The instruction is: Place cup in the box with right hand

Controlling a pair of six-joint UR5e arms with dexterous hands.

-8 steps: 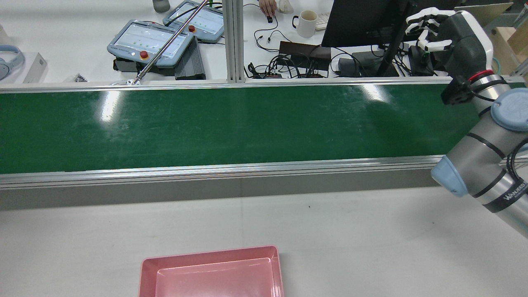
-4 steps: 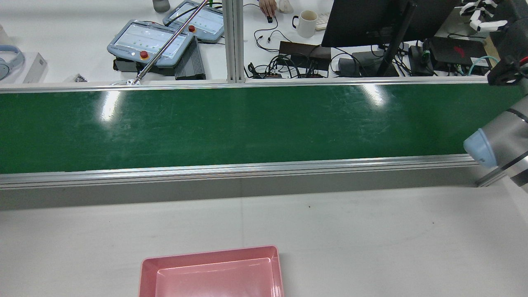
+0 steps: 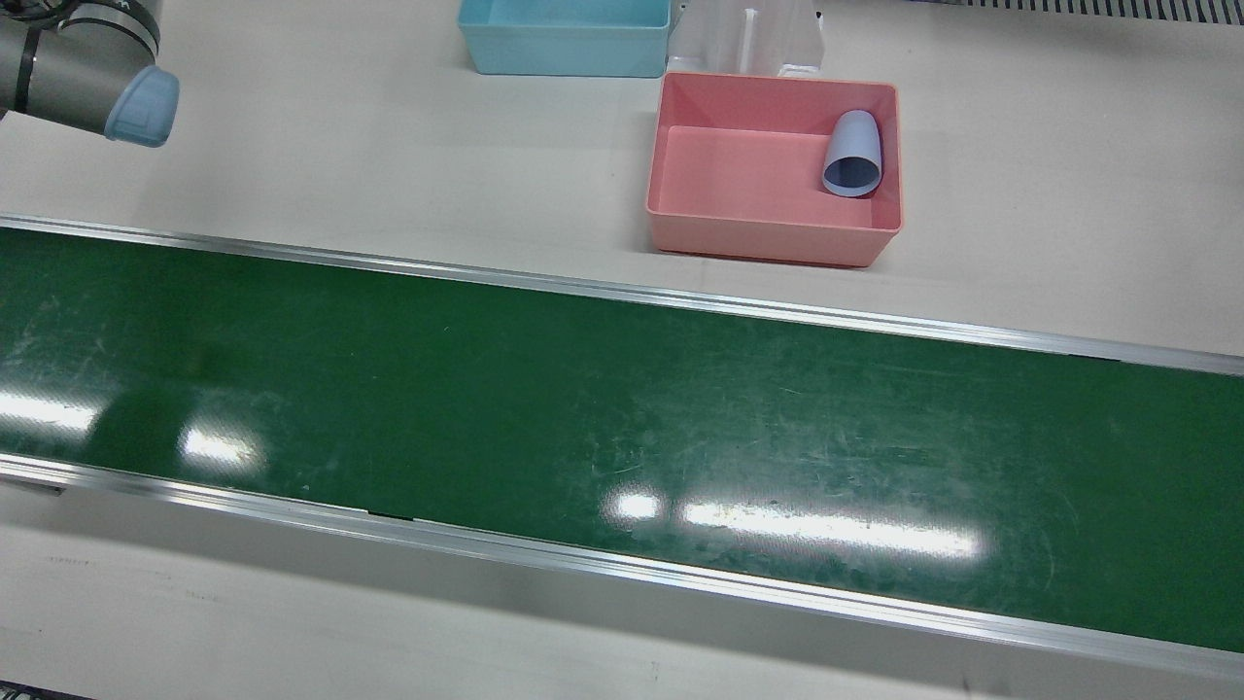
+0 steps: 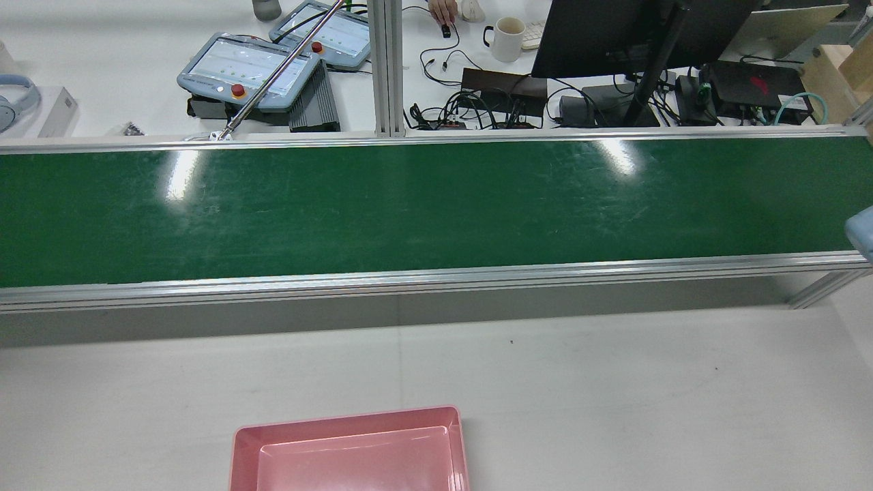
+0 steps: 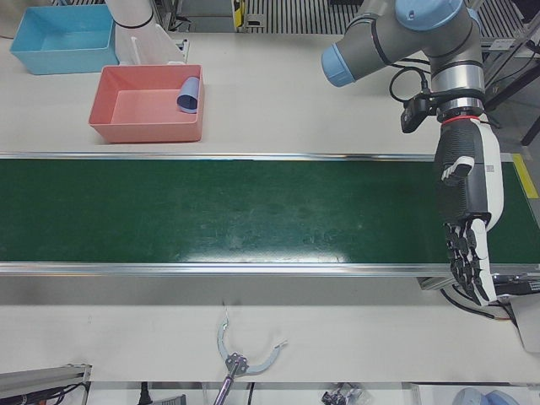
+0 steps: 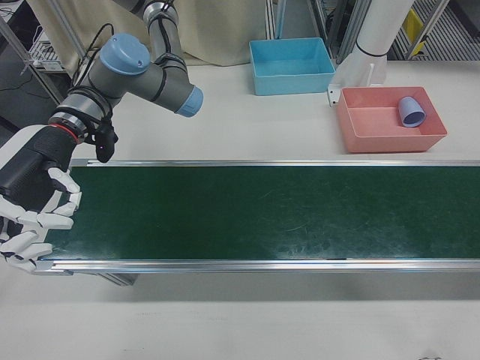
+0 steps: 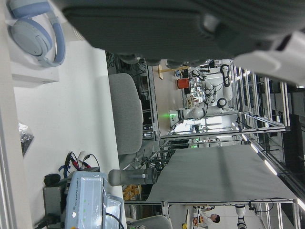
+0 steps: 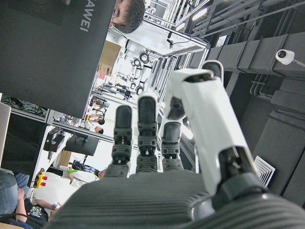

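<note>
The pale blue cup [image 3: 852, 156] lies on its side in the pink box [image 3: 773, 243], against the box's right wall. It also shows in the left-front view [image 5: 188, 93] and the right-front view [image 6: 412, 111]. My right hand [image 6: 34, 202] hangs off the far end of the green belt, well away from the box, nearly closed and empty. Its fingers [image 8: 143, 133] are close together in the right hand view. My left hand [image 5: 468, 219] hangs over the other end of the belt, fingers nearly level, open and empty.
A green conveyor belt [image 3: 583, 408] runs across the whole table between aluminium rails. A blue box [image 3: 566, 39] stands beside the pink one near a white pedestal [image 3: 746, 39]. In the rear view only the right arm's elbow [image 4: 861, 232] shows at the edge.
In the rear view my right arm and hand have swung out to the right and left the picture; only the elbow's edge remains. The pink box has not moved.
</note>
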